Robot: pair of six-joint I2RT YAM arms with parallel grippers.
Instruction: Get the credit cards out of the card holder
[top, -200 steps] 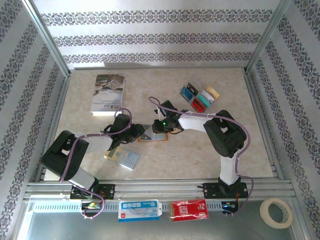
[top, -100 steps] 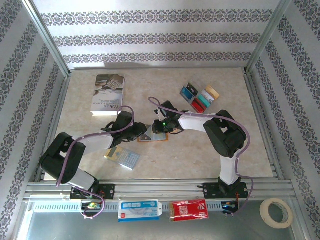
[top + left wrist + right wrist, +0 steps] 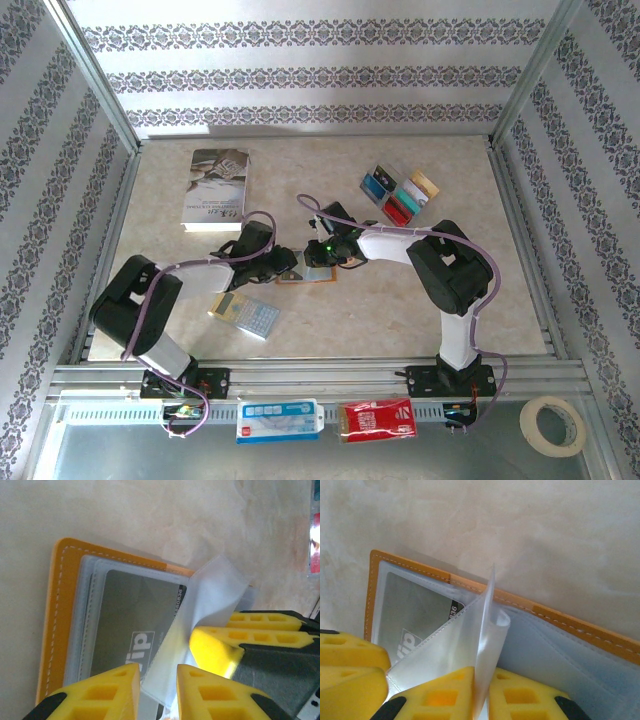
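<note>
Left wrist view: left gripper is seen part open, the edge of the clear sleeve between its jaws, not clamped. Right gripper is pinched shut on that same leaf. One card holder lies open just ahead. One grey card sits inside, long axis toward the left jaws, left arm nearer. Farther right, about five credit cards are laid out, count unsure.

My left gripper and right gripper tip to tip at the holder, cards beyond, book far left, calculator nearer.
</note>
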